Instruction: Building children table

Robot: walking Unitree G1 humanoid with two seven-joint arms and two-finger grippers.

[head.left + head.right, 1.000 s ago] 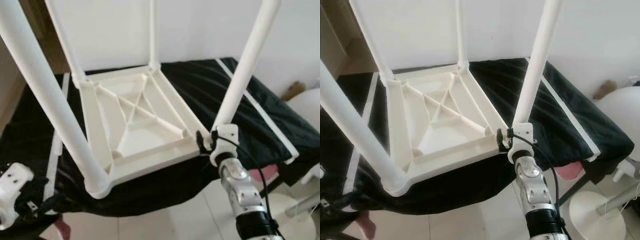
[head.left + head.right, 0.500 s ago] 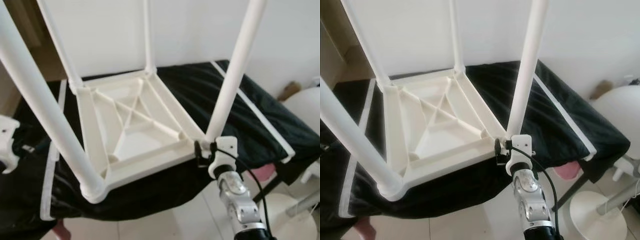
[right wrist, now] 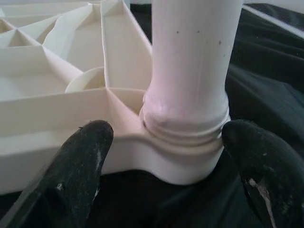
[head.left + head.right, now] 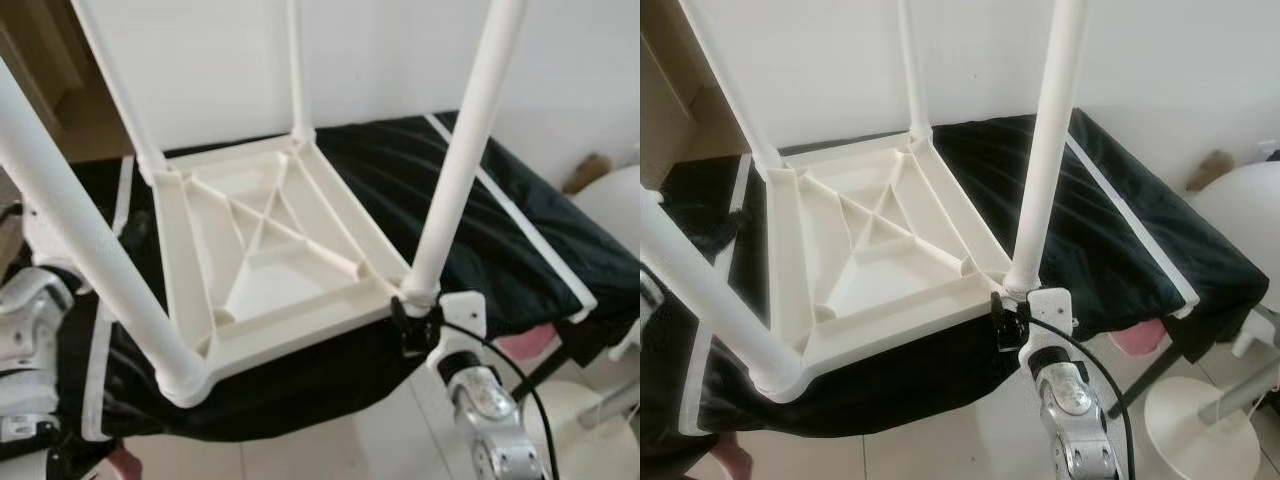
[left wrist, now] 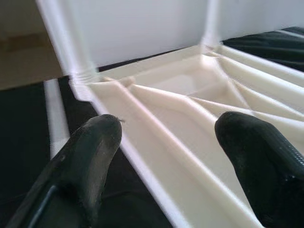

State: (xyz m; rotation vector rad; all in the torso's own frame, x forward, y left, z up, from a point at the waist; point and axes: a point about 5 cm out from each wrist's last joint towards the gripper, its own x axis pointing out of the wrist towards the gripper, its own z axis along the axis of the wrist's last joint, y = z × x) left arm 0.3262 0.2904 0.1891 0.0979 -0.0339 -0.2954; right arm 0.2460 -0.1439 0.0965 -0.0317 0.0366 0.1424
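1. Table (image 4: 270, 250): cream plastic, smooth, faintly glossy, moulded ribs.
2. Legs (image 4: 460, 160): white plastic tubes, smooth.
3. Cloth (image 4: 520, 230): black, matt, creased.
4. Right arm (image 4: 1070, 410): shiny silver metal.
5. Fingers (image 3: 80, 166): black, matt, scuffed.

A black cloth (image 4: 520, 230) with white edging (image 4: 520, 225) sits before a white wall (image 4: 400, 60).

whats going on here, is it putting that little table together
Yes. A white plastic children's table lies upside down on a black-covered surface, all four legs standing up. The right gripper is open, its fingers either side of the near right leg at its socket. The left gripper, also open, faces the tabletop's left edge.
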